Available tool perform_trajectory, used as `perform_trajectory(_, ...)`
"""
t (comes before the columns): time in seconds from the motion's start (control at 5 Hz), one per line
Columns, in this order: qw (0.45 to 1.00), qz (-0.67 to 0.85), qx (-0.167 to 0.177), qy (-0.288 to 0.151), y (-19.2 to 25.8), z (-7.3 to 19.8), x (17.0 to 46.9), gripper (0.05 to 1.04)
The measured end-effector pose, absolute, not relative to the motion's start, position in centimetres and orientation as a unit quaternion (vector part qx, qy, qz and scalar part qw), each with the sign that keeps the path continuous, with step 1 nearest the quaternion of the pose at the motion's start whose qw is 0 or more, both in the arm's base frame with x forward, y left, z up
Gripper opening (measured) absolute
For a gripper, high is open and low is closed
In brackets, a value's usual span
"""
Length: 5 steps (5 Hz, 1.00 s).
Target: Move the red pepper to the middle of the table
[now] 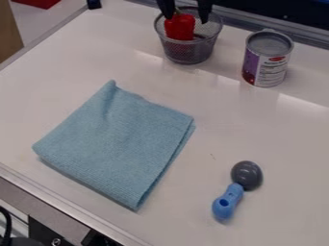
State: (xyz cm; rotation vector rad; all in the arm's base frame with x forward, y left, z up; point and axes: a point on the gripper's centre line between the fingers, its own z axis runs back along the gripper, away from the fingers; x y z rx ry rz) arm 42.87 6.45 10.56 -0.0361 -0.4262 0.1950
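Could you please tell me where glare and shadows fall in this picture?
In the camera view, pale glare marks the table left of the basket and below the can; a soft, narrow shadow lines the near edge of the cloth.

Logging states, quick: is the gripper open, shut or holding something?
Gripper: open, fingers apart at the red pepper in the mesh basket, not gripping it.

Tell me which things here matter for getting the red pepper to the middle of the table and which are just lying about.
Part of the job:
red pepper
mesh basket, where the pepper sits
pincer, at the pepper
table, the destination

Just lying about:
blue cloth
can
spoon-like utensil, blue and grey
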Motion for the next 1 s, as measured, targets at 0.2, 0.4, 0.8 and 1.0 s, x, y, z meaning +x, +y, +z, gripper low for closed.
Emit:
perform_trajectory(0.2, 0.97, 0.097, -0.003, -0.222, 6.5, 10.53, 43.28, 0.998)
perform_trajectory(0.4, 0.97, 0.1, 0.009, -0.22, 6.89, 10.44, 43.17, 0.998)
perform_trajectory(0.8, 0.968, 0.115, 0.042, -0.221, 7.0, 10.06, 43.04, 0.998)
perform_trajectory(1.0, 0.966, 0.117, 0.056, -0.223, 6.89, 9.87, 43.17, 0.998)
